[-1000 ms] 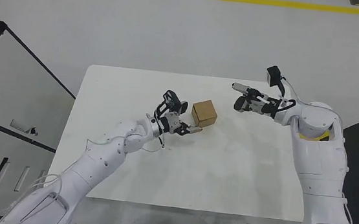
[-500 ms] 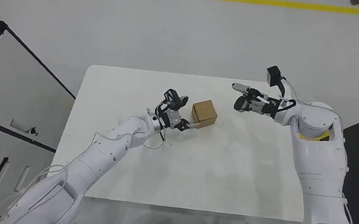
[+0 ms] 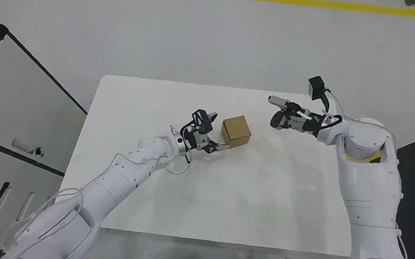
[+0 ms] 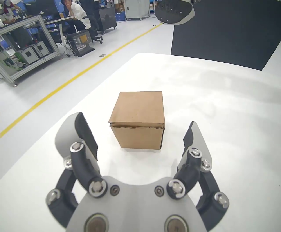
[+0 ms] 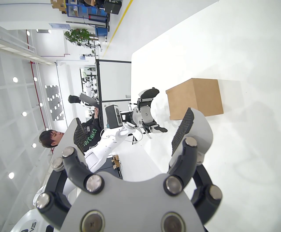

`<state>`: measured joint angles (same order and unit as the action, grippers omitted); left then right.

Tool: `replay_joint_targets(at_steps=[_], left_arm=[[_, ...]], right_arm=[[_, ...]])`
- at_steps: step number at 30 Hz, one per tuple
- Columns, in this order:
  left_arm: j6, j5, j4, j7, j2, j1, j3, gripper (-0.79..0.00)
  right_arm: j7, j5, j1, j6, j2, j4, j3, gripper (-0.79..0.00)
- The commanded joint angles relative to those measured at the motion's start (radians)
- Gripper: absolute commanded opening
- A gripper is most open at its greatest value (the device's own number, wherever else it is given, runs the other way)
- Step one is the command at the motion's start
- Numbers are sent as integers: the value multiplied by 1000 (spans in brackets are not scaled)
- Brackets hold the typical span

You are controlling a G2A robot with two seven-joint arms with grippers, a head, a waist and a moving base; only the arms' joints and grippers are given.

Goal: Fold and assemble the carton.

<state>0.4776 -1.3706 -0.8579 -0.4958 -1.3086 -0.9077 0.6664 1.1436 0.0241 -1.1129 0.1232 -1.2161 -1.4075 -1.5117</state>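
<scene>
The carton (image 3: pixel 236 131) stands closed on your white table (image 3: pixel 260 202), a little toward the far edge from the table's middle. It is a plain brown cardboard cube with its flaps folded down. Along the upper edge of the side facing your left hand (image 3: pixel 217 136), a rough seam shows where the top flap meets the wall, with a thin dark gap down one corner. The other faces look smooth and flat. Your left hand sits low, just beside the carton, fingers spread wide and not touching it. Your right hand (image 3: pixel 273 111) is held on the carton's other side, fingers likewise parted, gripping nothing.
</scene>
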Motion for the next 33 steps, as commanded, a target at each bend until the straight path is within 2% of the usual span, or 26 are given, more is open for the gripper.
replay_joint_targets(at_steps=[1, 8, 20, 24, 33], left_arm=[[-6, 6, -6, 6, 0, -7, 3, 0], [-15, 2, -2, 35, -15, -3, -2, 0], [-4, 34, 110, 24, -69, 49, -32, 0], [7, 37, 153, 10, -87, 65, -43, -80], [26, 43, 245, -30, -126, 95, -64, -99]], right_arm=[[0, 0, 0, 0, 0, 0, 0, 0], [0, 0, 0, 0, 0, 0, 0, 0], [0, 0, 0, 0, 0, 0, 0, 0], [0, 0, 0, 0, 0, 0, 0, 0], [0, 0, 0, 0, 0, 0, 0, 0]])
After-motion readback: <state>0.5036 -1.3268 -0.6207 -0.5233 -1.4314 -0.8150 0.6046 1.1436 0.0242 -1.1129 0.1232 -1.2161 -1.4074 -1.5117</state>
